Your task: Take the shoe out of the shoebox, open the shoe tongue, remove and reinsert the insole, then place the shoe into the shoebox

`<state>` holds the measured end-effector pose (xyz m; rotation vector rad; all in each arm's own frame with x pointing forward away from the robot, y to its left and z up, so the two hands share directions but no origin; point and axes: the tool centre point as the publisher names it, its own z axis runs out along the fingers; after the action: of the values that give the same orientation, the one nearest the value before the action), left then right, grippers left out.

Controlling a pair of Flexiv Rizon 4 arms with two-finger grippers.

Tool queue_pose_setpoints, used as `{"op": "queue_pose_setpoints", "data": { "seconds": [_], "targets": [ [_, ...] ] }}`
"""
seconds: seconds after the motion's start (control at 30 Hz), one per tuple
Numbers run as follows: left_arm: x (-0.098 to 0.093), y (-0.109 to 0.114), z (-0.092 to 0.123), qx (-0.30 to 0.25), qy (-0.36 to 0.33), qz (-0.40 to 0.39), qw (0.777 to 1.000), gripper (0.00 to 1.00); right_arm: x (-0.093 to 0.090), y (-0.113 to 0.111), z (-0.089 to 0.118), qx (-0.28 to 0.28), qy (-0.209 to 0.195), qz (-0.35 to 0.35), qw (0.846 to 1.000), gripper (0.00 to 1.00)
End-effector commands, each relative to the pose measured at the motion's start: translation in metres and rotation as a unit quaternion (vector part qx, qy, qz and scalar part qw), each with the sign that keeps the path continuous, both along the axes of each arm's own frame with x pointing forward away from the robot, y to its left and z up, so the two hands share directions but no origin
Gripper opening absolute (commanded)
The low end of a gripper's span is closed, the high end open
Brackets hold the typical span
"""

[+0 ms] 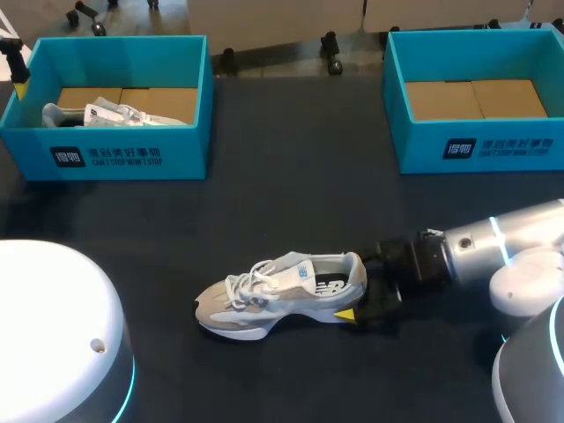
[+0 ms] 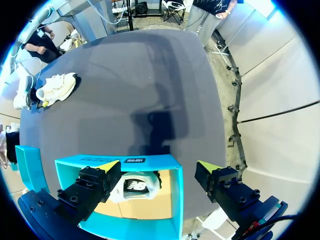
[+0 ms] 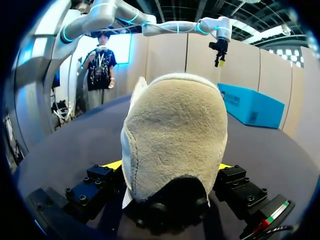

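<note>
A grey and white shoe (image 1: 282,295) lies on its sole in the middle of the dark table, toe pointing left. My right gripper (image 1: 359,286) stands open at its heel, one yellow-tipped finger (image 1: 345,315) on the near side and the other hidden behind the heel. In the right wrist view the suede heel (image 3: 175,135) fills the gap of that gripper (image 3: 169,167). My left gripper (image 2: 157,167) hangs open above the left teal shoebox (image 2: 125,161), holding nothing. It shows at the far left edge (image 1: 18,84) of the head view.
The left shoebox (image 1: 123,154) holds a second shoe (image 1: 106,113). An open teal shoebox (image 1: 476,150) with a bare cardboard floor stands at the back right. Dark tabletop lies between the boxes and the shoe.
</note>
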<state>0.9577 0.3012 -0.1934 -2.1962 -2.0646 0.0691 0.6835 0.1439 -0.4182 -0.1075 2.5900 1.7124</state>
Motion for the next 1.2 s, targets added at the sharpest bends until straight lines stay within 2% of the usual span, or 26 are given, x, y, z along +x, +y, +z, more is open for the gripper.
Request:
{"op": "queue_pose_setpoints", "data": {
  "seconds": [0.03,0.57,0.6,0.63,0.67,0.7,0.77,1.2],
  "targets": [
    [-0.0003,0.0002,0.0010,0.001,0.000,0.000,1.000,1.00,0.0058,0.0047,-0.0015,-0.003,0.008,0.005,1.000,1.00],
    [-0.0003,0.0002,0.0010,0.001,0.000,0.000,1.000,1.00,0.0068,0.0060,-0.0036,0.010,0.032,-0.003,0.999,0.99],
    [-0.0003,0.0002,0.0010,0.001,0.000,0.000,1.000,1.00,0.0069,0.0061,-0.0037,0.010,0.032,-0.002,0.999,0.78],
    [-0.0003,0.0002,0.0010,0.001,0.000,0.000,1.000,1.00,0.0070,0.0064,-0.0037,0.011,0.032,-0.002,0.999,0.47],
    [-0.0003,0.0002,0.0010,0.001,0.000,0.000,1.000,1.00,0.0070,0.0067,-0.0037,0.011,0.033,-0.001,0.999,0.40],
    [-0.0003,0.0002,0.0010,0.001,0.000,0.000,1.000,1.00,0.0069,0.0070,-0.0036,0.010,0.033,-0.001,0.999,0.17],
    [-0.0003,0.0002,0.0010,0.001,0.000,0.000,1.000,1.00,0.0068,0.0072,-0.0035,0.011,0.033,-0.001,0.999,0.00],
    [-0.0003,0.0002,0.0010,0.001,0.000,0.000,1.000,1.00,0.0072,0.0110,-0.0031,0.013,0.032,0.000,0.999,0.00]
  ]
}}
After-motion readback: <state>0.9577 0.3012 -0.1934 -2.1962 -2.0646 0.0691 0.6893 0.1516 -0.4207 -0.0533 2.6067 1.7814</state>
